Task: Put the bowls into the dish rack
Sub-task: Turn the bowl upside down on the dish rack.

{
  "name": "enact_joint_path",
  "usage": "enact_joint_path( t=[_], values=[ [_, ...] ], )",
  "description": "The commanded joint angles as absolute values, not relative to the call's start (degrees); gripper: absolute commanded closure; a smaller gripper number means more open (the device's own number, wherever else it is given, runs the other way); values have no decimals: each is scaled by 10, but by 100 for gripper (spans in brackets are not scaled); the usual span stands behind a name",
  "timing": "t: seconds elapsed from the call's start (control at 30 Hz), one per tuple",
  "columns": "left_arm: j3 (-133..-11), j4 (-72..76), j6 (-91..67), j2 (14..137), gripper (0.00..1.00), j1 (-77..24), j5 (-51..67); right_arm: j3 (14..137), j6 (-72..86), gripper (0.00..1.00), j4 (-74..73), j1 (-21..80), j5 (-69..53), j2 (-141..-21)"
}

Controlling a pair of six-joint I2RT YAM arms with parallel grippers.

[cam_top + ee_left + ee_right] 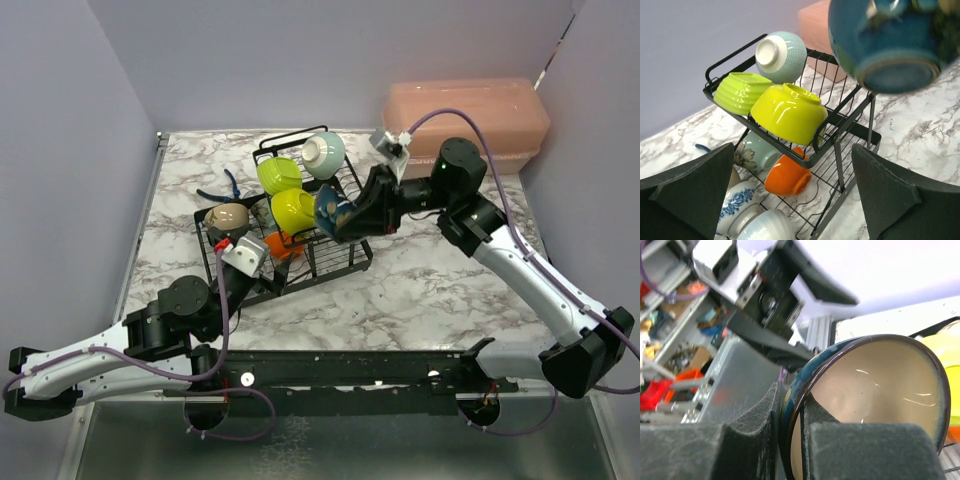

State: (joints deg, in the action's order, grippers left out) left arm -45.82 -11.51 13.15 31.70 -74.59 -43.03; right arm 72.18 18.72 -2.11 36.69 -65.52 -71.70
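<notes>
- The dark blue bowl (875,390), of glazed ceramic, is judged stiff, slippery and breakable; its rim is pinched by the clenched right claw (358,215).
- It is held in the air at the right end of the dish rack (340,262), beside the yellow bowl (293,210).
- The left claw (243,255) is spread wide, with nothing grasped.
- Open room is seen rightward over the surface (430,290); the rack's wire edge is close.

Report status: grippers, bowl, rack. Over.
Left gripper open, empty. Right gripper shut on blue bowl rim, aloft beside dish rack. Three bowls crowd its top tier.
</notes>
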Motion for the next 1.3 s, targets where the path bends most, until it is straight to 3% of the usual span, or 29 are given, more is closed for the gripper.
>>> enact_joint_path(
  t=[0.0,0.2,0.53,1.27],
  values=[
    [-431,-101,61,303,1,-746,-477,776,378,99,223,320,-667,-754],
    [-408,-101,26,313,1,-746,-465,823,486,99,268,272,-583,-822],
    [-385,-92,16,351,1,-746,-436,764,643,99,423,263,-528,-895],
    [-379,-38,66,379,1,-746,-425,670,705,100,491,263,-524,-978]
  ],
)
